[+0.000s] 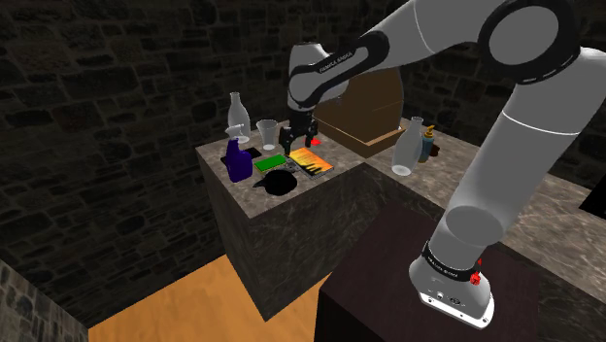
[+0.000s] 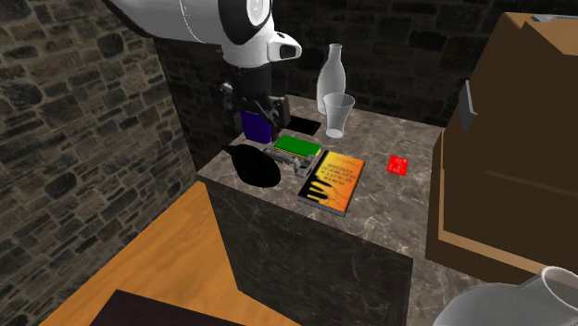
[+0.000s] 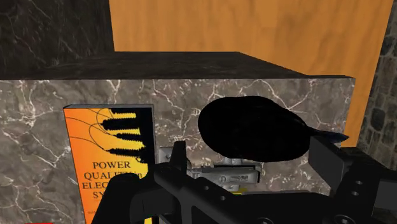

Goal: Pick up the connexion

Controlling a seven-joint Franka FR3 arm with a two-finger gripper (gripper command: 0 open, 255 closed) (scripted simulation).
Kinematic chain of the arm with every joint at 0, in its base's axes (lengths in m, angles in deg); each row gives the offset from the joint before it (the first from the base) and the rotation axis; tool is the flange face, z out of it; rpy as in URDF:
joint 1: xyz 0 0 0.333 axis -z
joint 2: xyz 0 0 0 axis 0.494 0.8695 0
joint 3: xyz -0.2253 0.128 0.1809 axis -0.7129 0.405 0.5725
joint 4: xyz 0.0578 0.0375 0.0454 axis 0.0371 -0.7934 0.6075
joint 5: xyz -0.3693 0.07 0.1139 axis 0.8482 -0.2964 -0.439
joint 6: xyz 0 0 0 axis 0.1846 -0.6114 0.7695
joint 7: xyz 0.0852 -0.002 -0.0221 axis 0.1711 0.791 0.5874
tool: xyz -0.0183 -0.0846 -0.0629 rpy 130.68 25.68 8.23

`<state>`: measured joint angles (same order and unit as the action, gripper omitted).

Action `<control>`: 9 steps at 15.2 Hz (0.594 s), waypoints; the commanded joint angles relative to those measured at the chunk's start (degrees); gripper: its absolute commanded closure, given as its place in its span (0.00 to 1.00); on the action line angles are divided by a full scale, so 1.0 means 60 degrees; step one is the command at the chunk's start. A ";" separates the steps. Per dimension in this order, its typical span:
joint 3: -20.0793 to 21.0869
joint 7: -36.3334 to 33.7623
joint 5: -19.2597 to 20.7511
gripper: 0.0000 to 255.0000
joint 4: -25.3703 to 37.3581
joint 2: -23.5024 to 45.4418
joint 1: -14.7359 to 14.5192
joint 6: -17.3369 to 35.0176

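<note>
The connexion [image 2: 289, 159] is a small grey metal part lying flat on the marble-topped block [image 2: 389, 208], between a green card [image 2: 298, 145] and an orange book [image 2: 333, 181]. In the wrist view the connexion [image 3: 219, 172] lies just beyond my fingers, beside a black pan-like object [image 3: 254, 127]. My gripper [image 3: 251, 162] hovers a little above it, open, with nothing between its fingers. The gripper [image 1: 299, 136] hangs over the middle of the block in the shoulder view. In the second exterior view the gripper [image 2: 264, 119] is above the card and the connexion.
A purple bottle [image 1: 236, 160], a clear flask [image 1: 235, 115] and a clear cup [image 1: 266, 133] stand at the block's far side. A small red item [image 2: 398, 165] lies beyond the book. A cardboard box [image 1: 359, 117] and a pale vase [image 1: 408, 146] stand on the neighbouring counter.
</note>
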<state>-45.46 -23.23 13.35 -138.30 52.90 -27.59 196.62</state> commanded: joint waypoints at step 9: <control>-0.0042 -0.0064 -0.0363 0.00 0.2585 0.3629 0.0086 0.1216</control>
<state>-45.69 -23.65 11.40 -125.15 72.09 -27.18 203.55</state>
